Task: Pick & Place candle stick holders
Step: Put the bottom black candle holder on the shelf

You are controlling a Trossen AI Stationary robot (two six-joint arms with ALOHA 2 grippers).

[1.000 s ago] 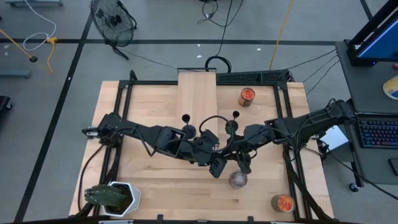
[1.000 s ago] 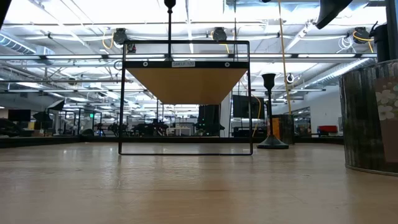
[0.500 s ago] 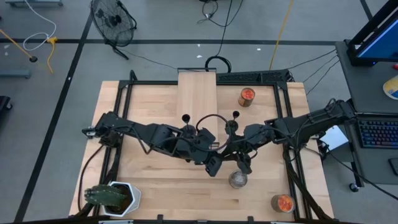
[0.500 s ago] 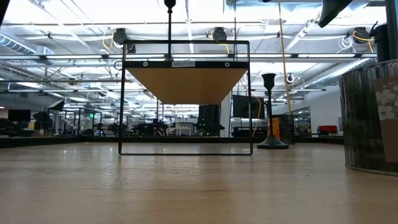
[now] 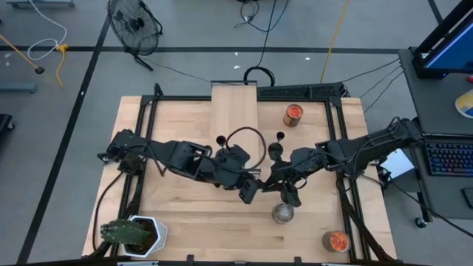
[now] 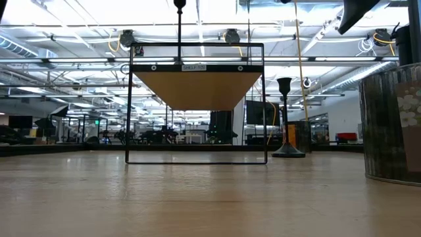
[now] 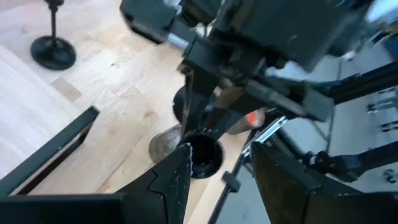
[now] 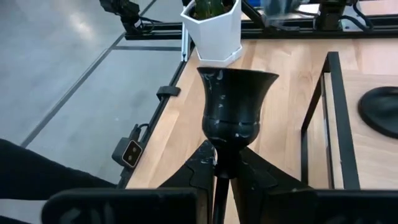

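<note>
My right gripper is shut on a black candle stick holder above the middle of the table. The holder's base is hidden. My left gripper hangs open just left of it. In the left wrist view the held holder's cup lies just beyond my left gripper's fingertips. A second holder stands by its base on the table, right of the shelf. Another holder stands at the near end of the raised wooden shelf. My right gripper pinches the holder's thin stem between its two fingers, right under the cup. The fingers come from the table's right, slanting a little down. The cup stands above and beyond the fingers, and the holder is clear of the table.
A round silvery jar stands right below the grippers. Glass jars with orange contents stand at the far right and the near right. A white pot with a plant is at the near left. The shelf's black frame rises at the far side.
My left gripper has drawn back toward the table's left edge and risen a little, away from my right gripper and the holder that it keeps. The cable loop on my left arm has swung up with it.
</note>
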